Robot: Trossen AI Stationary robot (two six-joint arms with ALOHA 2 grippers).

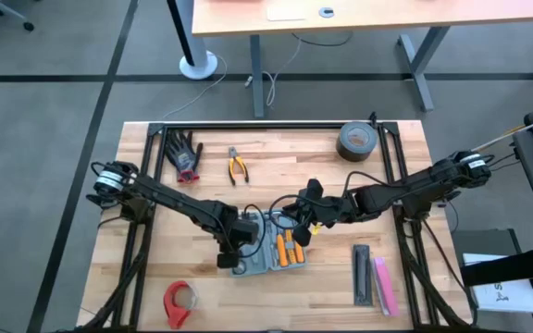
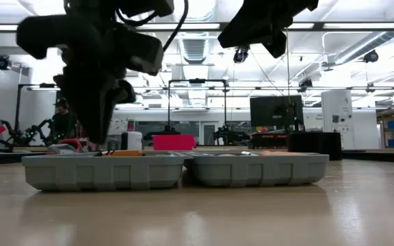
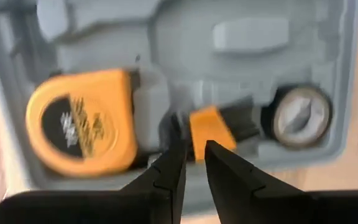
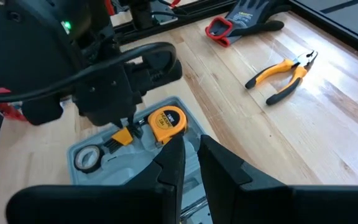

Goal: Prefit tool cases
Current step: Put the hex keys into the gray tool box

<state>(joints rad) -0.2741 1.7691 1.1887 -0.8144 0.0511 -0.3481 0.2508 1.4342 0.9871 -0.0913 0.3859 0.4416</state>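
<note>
Over the left half of the open tool case [image 1: 265, 252], the left gripper [image 3: 194, 155] hangs with its jaws nearly closed, pinching a small orange-and-black tool [image 3: 219, 127] just above its slot. To one side sits the yellow tape measure [image 3: 82, 121] in its pocket, to the other a tape roll [image 3: 301, 116]. The case lies spread flat on the tabletop [image 1: 285, 176] at centre front, long axis running left to right. Over the right half the right gripper [image 4: 188, 155] hovers with its jaws narrowed on nothing. The left arm is closer to the slot.
</note>
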